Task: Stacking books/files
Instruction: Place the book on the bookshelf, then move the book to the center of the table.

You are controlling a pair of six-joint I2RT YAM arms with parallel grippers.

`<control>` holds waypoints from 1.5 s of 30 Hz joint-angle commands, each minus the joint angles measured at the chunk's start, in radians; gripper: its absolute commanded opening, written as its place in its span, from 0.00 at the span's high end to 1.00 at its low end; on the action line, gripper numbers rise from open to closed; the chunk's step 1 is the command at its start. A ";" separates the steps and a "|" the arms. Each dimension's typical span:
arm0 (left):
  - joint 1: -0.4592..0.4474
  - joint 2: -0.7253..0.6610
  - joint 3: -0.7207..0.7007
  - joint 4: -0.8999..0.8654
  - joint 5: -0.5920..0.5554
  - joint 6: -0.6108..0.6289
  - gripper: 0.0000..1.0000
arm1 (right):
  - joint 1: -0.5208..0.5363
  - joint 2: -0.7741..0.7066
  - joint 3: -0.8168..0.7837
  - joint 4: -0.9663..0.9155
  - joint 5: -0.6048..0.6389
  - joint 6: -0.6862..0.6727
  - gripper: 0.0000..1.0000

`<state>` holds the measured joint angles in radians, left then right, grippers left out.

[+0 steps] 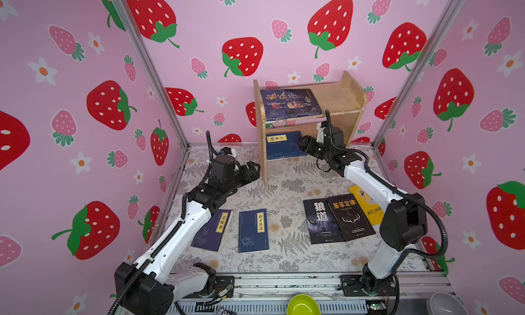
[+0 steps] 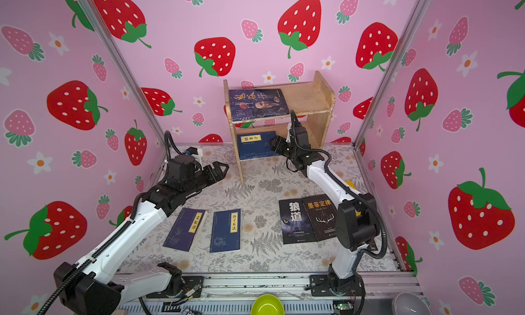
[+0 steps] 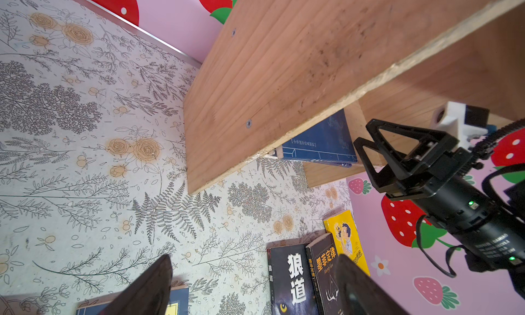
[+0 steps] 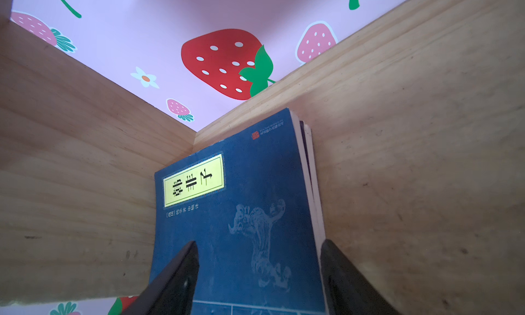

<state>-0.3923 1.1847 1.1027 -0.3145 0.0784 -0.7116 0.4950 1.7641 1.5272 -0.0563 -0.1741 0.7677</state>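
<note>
- A two-tier wooden shelf stands at the back of a floral-patterned table, inside pink walls printed with strawberries.
- The right gripper is at the mouth of the lower tier with its jaws apart. One finger is above the cover of a navy book with a yellow label, and the other is beside its page edges. No clamping shows.
- The navy book lies flat on top of a second book.
- A blue portrait book lies flat on the top tier.
- The left gripper hovers above the table near the shelf's side panel, jaws wide and empty.
- On the table lie two navy paperbacks, two black paperbacks and a yellow paperback partly hidden by the right arm.
- The books look thin, light and floppy, with glossy covers that are probably slick. The navy cover bows along one edge.
- The safest hold is likely a pinch across the full thickness near the spine, so the pages do not fan. Taking both stacked books at once is a risk.
</note>
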 commanded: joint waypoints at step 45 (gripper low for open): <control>-0.009 -0.074 -0.454 -0.235 -0.022 -0.135 0.01 | 0.187 -0.364 -0.526 -0.190 -0.063 -0.139 0.19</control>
<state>-0.3759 1.1198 0.6708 -0.5934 0.0628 -0.8143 0.6430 1.3624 1.0119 -0.2485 -0.1539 0.6811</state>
